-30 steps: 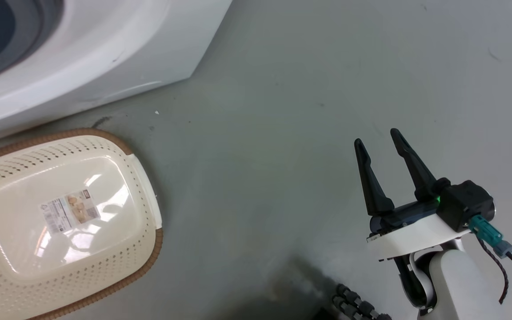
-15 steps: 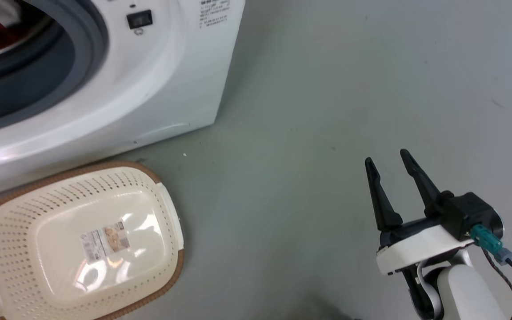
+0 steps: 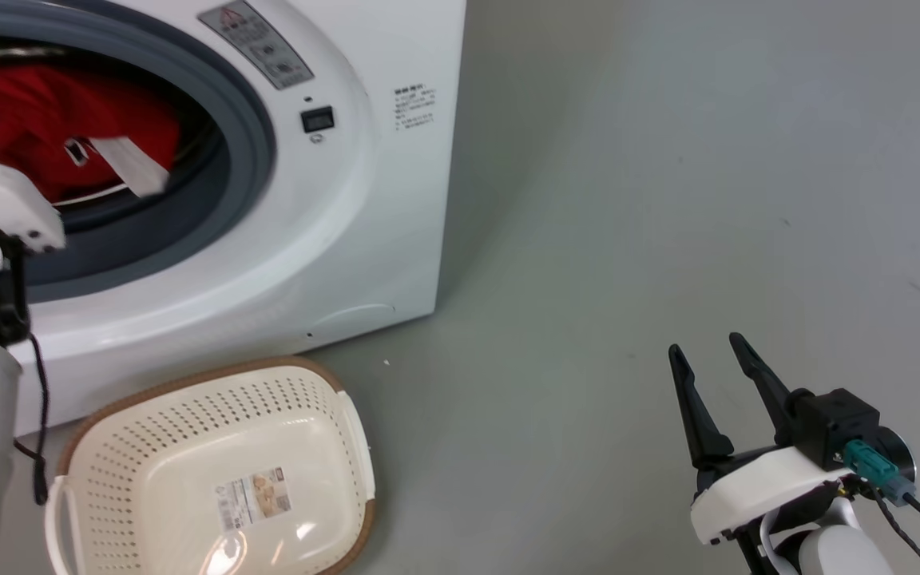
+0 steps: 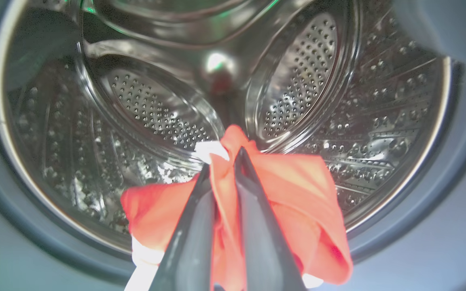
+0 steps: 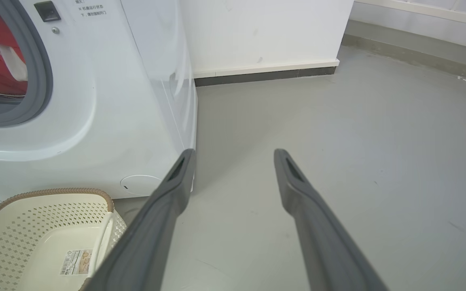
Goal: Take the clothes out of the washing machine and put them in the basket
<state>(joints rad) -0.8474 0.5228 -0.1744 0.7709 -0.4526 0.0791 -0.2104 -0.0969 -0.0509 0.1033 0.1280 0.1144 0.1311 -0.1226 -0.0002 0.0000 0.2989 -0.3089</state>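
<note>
Gripping clothes (image 4: 297, 190), seemingly at washing machine (image 3: 364, 239) mouth, left gripper (image 4: 223, 159) clamped, right gripper (image 5: 235, 153) spread

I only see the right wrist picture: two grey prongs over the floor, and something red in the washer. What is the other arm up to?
Observer: The left gripper is shut on the red clothes.
Visitor: Where exactly?
Observer: Low at the front of the steel drum, inside the washing machine.
Visitor: A big load?
Observer: One bunched garment round the fingers; perforated steel shows behind it.
</note>
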